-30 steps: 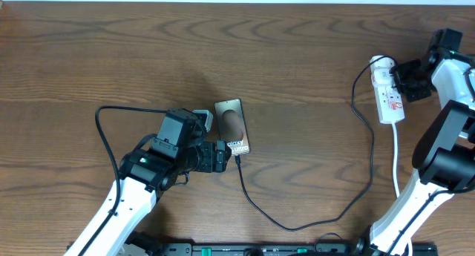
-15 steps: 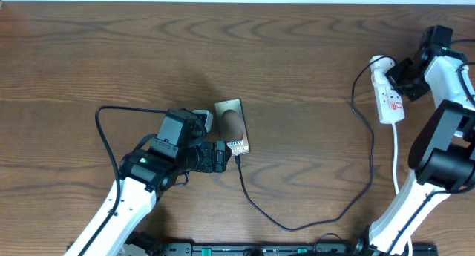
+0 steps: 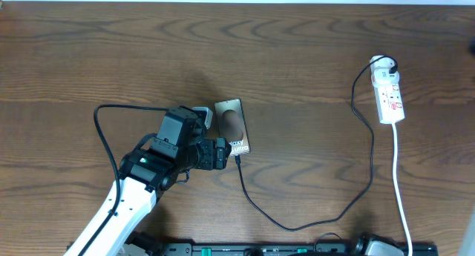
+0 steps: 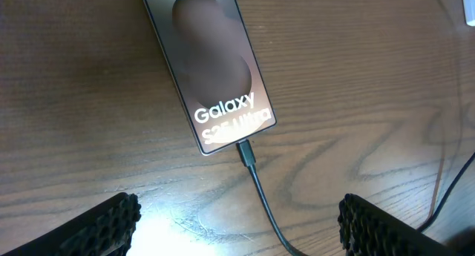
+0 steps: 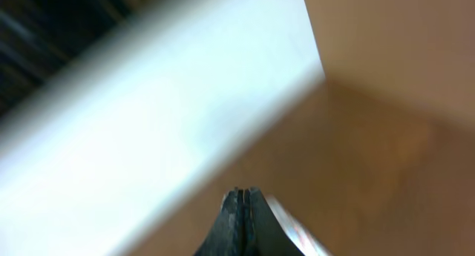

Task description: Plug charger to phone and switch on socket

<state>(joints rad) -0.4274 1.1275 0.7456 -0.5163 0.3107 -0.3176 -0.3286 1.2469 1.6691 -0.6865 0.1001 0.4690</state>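
phone (image 3: pixel 231 126), charger (image 4: pixel 247 153) plugged in, wooden table (image 3: pixel 297 63)

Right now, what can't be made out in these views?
Socket switch position: too small in the overhead view.
Right gripper surroundings: right wrist view is blurred; gripper outside the overhead frame.
Left gripper: fingers mostly cut off by the left wrist view's bottom edge; hidden under its wrist overhead.

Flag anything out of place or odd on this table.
Nothing on the table: the thin black charger cable sits in the flat grey-brown phone, and the white power strip lies flat. Only the right wrist view is blurred, its fingers shut.
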